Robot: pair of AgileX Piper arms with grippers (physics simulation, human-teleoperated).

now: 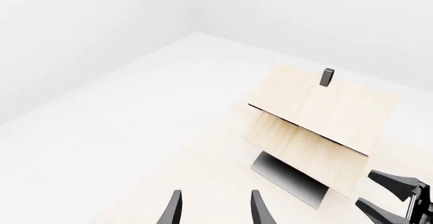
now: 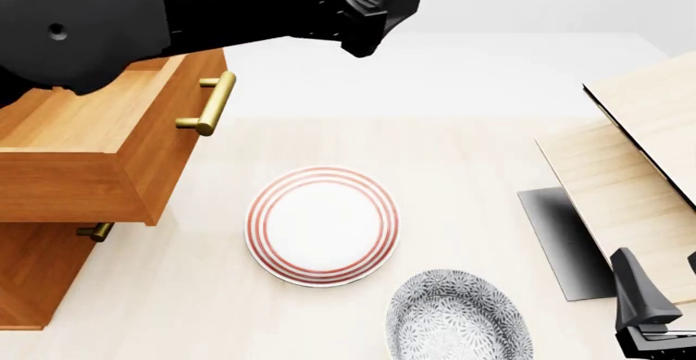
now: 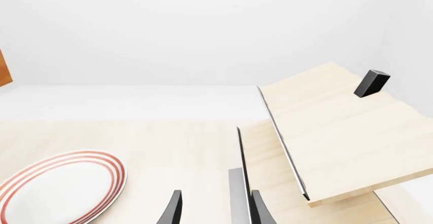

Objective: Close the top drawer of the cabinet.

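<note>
The orange-brown cabinet (image 2: 28,274) stands at the table's left. Its top drawer (image 2: 103,144) is pulled out, with its brass bar handle (image 2: 209,103) on the front; the lower drawer's handle (image 2: 96,231) peeks out below. My left gripper (image 2: 372,8) hangs high above the table, to the right of the drawer handle and apart from it; in the left wrist view (image 1: 216,211) its fingers are spread and empty. My right gripper (image 2: 661,287) is low at the right by the pale box, open and empty in its wrist view (image 3: 215,211). A sliver of the cabinet (image 3: 3,69) shows there.
A red-ringed white plate (image 2: 322,226) lies mid-table, also seen in the right wrist view (image 3: 58,188). A grey patterned bowl (image 2: 459,318) sits at the front. A pale light-wood box structure (image 2: 631,156) with a dark panel (image 2: 563,242) stands at right.
</note>
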